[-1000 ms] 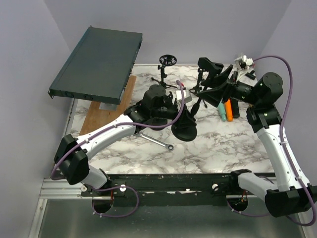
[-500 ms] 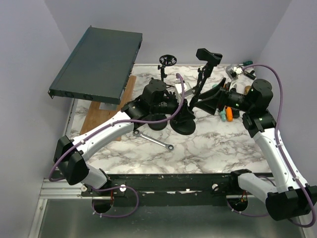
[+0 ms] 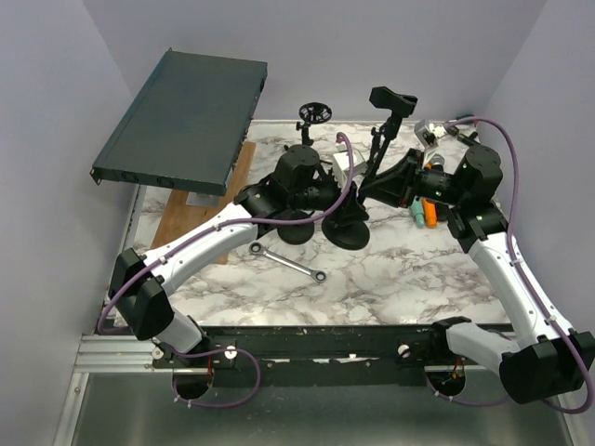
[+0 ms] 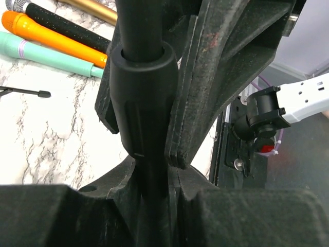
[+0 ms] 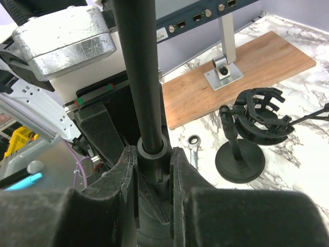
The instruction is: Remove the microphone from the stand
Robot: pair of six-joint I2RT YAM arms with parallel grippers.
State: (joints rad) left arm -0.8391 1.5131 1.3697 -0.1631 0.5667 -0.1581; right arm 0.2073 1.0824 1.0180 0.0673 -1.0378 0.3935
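A black stand rises from a round base point(image 3: 346, 229) to a black clip point(image 3: 391, 100) at its top. I cannot tell whether a microphone sits in that clip. Low on the stand's pole point(image 4: 140, 31), my left gripper point(image 3: 327, 201) point(image 4: 154, 175) is shut. Just above it, my right gripper point(image 3: 370, 189) point(image 5: 153, 159) is shut on the pole's collar point(image 5: 153, 152) point(image 4: 144, 92), a finger pressed to each side. Orange point(image 3: 429, 206) point(image 4: 51, 32), teal point(image 3: 417, 212) point(image 4: 46, 54) and black point(image 4: 67, 25) microphones lie on the marble to the right.
A second small stand with a shock mount point(image 3: 314, 113) point(image 5: 259, 116) stands at the back on a round base point(image 5: 239, 162). A wrench point(image 3: 290, 264) point(image 5: 194, 146) lies in front. At the left, a dark rack unit point(image 3: 184, 116) sits above a wooden board point(image 3: 200, 209) point(image 5: 241, 82).
My right gripper has come in leftward and shut on the stand's collar; it was open a second ago. The stand has straightened and its base has shifted slightly. The left gripper's hold is unchanged.
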